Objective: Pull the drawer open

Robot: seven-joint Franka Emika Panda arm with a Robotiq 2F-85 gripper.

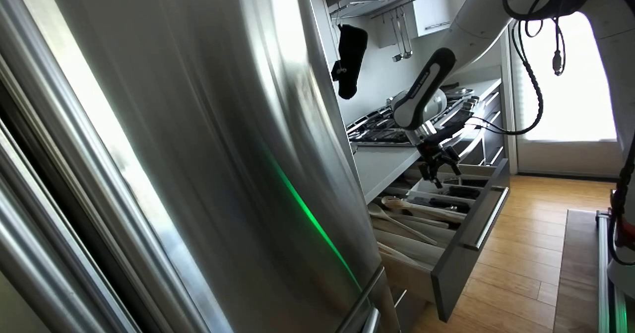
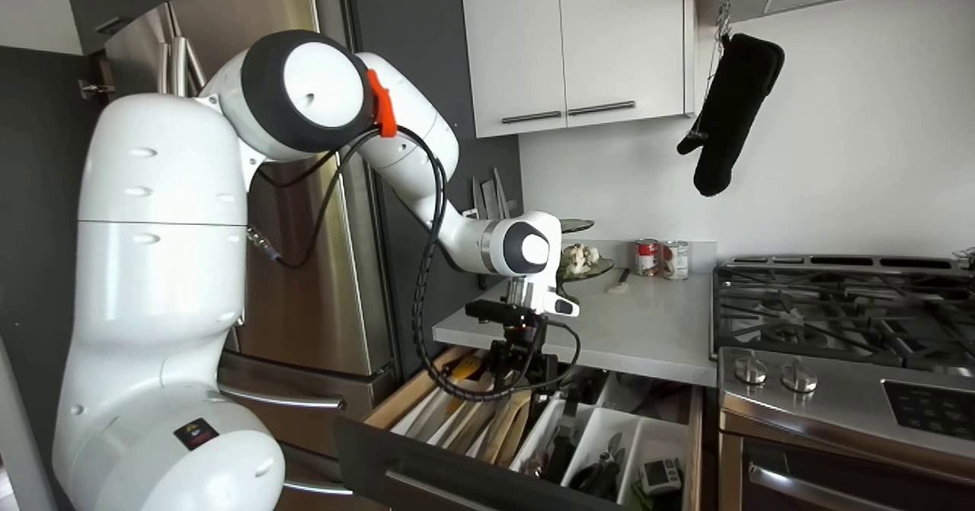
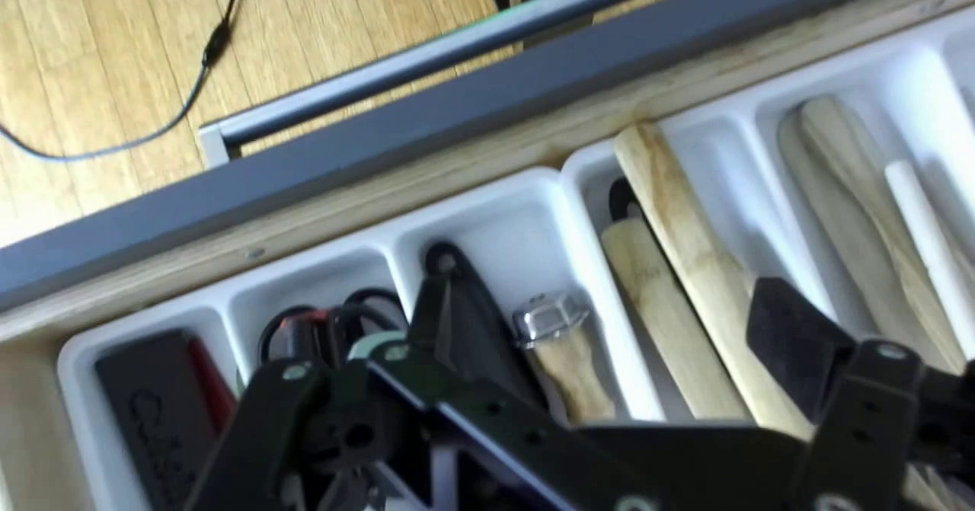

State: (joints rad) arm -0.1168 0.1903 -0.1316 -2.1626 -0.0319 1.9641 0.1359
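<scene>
The drawer stands pulled far out, with its dark grey front [image 1: 471, 243] away from the counter; it also shows in an exterior view [image 2: 457, 469] and the wrist view [image 3: 472, 100]. Its long bar handle [image 1: 490, 219] is on the outer side of the front, with nothing holding it; it also shows in the wrist view [image 3: 426, 65]. Inside is a white divided tray [image 3: 564, 214] with wooden utensils and dark tools. My gripper [image 3: 609, 320] is open, its two fingers wide apart with nothing between them. It points down over the drawer's inside, behind the front [image 1: 447, 178]. Its exact height above the utensils is unclear.
A steel refrigerator [image 1: 223, 124] stands beside the drawer. The counter [image 2: 647, 328] edge is behind the arm. A gas stove [image 2: 838, 320] is on the other side. A black oven mitt [image 2: 735, 115] hangs above. A cable [image 3: 152, 142] lies on the floor.
</scene>
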